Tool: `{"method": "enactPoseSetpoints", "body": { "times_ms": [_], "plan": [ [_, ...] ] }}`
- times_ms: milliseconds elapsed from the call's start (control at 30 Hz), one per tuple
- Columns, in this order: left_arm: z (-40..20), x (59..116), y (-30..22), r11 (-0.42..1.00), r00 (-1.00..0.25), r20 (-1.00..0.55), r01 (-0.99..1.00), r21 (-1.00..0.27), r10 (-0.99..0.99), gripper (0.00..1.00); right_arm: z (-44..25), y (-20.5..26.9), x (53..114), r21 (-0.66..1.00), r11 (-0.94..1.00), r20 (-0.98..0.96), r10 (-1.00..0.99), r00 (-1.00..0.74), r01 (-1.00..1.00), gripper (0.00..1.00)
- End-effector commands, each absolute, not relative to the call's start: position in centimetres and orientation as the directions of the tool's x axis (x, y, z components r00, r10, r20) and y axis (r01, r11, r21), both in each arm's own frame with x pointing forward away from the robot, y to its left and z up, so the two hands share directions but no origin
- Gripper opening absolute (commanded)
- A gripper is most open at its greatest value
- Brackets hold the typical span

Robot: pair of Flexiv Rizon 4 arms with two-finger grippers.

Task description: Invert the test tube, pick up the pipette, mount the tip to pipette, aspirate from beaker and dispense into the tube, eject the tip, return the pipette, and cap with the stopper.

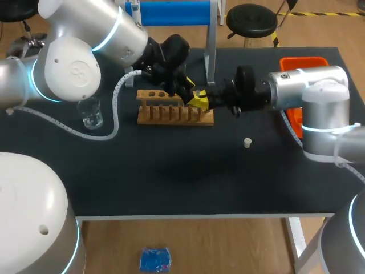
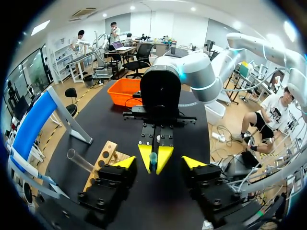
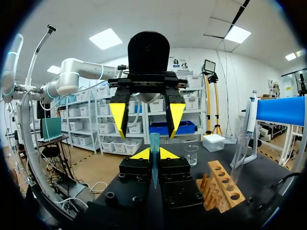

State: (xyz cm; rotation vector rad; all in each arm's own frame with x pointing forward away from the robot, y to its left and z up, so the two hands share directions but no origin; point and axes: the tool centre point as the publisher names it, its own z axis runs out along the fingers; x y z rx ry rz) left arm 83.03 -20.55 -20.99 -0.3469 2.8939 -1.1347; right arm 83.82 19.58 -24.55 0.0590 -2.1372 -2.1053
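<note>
A slim teal-tinted pipette tip (image 3: 154, 165) sits between the yellow tips of my right gripper (image 3: 154, 153), which is shut on it. In the left wrist view the same pipette tip shows end-on in the right gripper (image 2: 154, 154). My left gripper (image 2: 158, 163) faces it, open, a finger on either side of the pipette tip and apart from it. In the head view both grippers meet over the right end of the wooden rack (image 1: 174, 113), the left gripper (image 1: 188, 87) and the right gripper (image 1: 199, 101) close together. A small white stopper (image 1: 247, 142) lies on the mat.
A glass beaker (image 1: 91, 113) stands left of the rack. A clear tube (image 3: 240, 151) rises from the rack (image 3: 223, 189). An orange tray (image 1: 305, 61) sits at the back right. A blue-topped stand (image 1: 171, 11) is behind the rack.
</note>
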Motion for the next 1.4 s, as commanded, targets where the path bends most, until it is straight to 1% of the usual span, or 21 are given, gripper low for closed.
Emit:
{"method": "enactPoseSetpoints", "body": {
  "times_ms": [33,400,600,900,1400],
  "plan": [
    [-21.0,83.1,-20.6,0.714,-0.975,0.069,-0.201,-0.67,-0.21,1.0,-24.2,17.6,84.1,0.997,0.028,0.071,-0.122,-0.99,0.068,0.0],
    [-21.0,83.1,-20.6,0.714,-0.975,0.069,-0.201,-0.67,-0.21,1.0,-24.0,13.1,86.2,0.998,0.026,0.052,-0.076,-0.996,0.05,0.0],
    [-21.0,83.1,-20.6,0.714,-0.975,0.069,-0.201,-0.67,-0.21,1.0,-24.6,11.7,86.0,0.997,0.015,0.072,-0.061,-0.996,0.071,0.0],
    [-21.0,83.1,-20.6,0.714,-0.975,0.069,-0.201,-0.67,-0.21,1.0,-25.9,11.0,84.4,0.993,0.008,0.118,-0.052,-0.992,0.118,0.0],
    [-21.0,83.1,-20.6,0.714,-0.975,0.069,-0.201,-0.67,-0.21,1.0,-26.3,11.0,84.4,0.994,0.015,0.112,-0.045,-0.993,0.111,0.0]
  ]
}}
